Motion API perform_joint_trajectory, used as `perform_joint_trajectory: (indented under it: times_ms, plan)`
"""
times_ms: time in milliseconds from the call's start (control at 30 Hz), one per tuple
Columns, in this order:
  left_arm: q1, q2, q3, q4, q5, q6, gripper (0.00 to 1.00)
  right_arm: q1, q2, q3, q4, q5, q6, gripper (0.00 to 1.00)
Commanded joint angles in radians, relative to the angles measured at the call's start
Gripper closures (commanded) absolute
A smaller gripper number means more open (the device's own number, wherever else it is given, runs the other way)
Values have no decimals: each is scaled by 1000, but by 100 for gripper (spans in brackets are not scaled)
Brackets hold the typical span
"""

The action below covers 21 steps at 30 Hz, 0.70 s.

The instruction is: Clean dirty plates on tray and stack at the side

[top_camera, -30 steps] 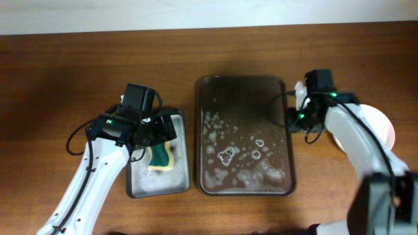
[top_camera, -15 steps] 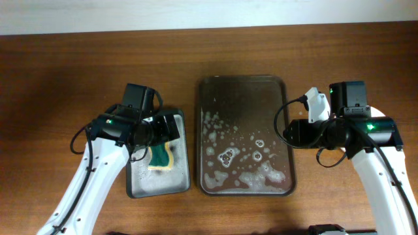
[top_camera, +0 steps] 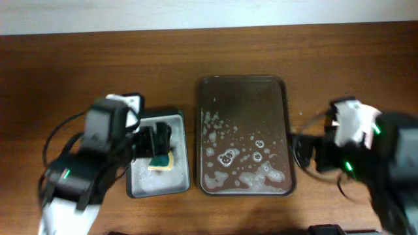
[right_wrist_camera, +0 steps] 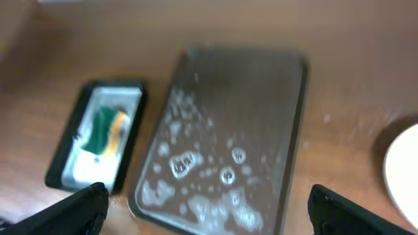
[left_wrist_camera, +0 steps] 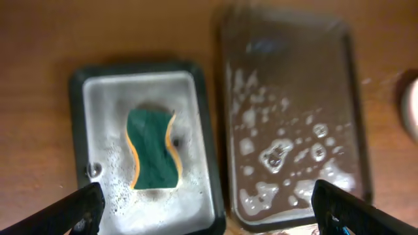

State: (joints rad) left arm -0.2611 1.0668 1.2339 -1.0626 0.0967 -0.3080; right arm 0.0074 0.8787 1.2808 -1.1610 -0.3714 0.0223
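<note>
Two trays lie side by side on a brown wooden table (top_camera: 65, 65). A strip of white wall (top_camera: 196, 13) runs along the table's far edge.

1. The tray (top_camera: 241, 98) sits at the table centre, long side running away from the robot. White suds (top_camera: 228, 156) cover its near half; the far half is bare and wet-looking.
2. The sponge tray (left_wrist_camera: 208, 143) lies just left of the tray, apart from it by a narrow gap. Its grey floor carries foam and a green-and-yellow sponge (left_wrist_camera: 152, 149), lying flat near the middle.
3. A plate (right_wrist_camera: 405, 173) shows only as a white curved edge at the right border of the right wrist view. It rests on the table, right of the tray and clear of it. How many plates lie there cannot be told.

Left gripper (left_wrist_camera: 208, 196): fingers spread wide, nothing between them, touching nothing. It hangs above the sponge tray.

Right gripper (right_wrist_camera: 209, 192): fingers spread wide, nothing held, nothing touched. It hangs by the right edge of the tray.

Both arms appear blurred in the overhead view, one on each side of the trays.
</note>
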Motion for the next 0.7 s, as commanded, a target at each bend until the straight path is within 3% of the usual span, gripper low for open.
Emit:
perform_joint_trajectory:
  times_ms: [0, 333, 500, 667]
  plan:
    - [2, -119, 14, -12, -15, 26, 0, -1, -146, 16, -4, -11, 0, 1]
    - [2, -196, 14, -32, -14, 26, 0, 8, -251, 13, -8, -10, 0, 1]
    - [2, -197, 14, -32, -14, 26, 0, 150, -280, 8, -2, 88, -49, 1]
    - [2, -197, 14, -34, -14, 26, 0, 182, -460, -276, 206, 293, -49, 1]
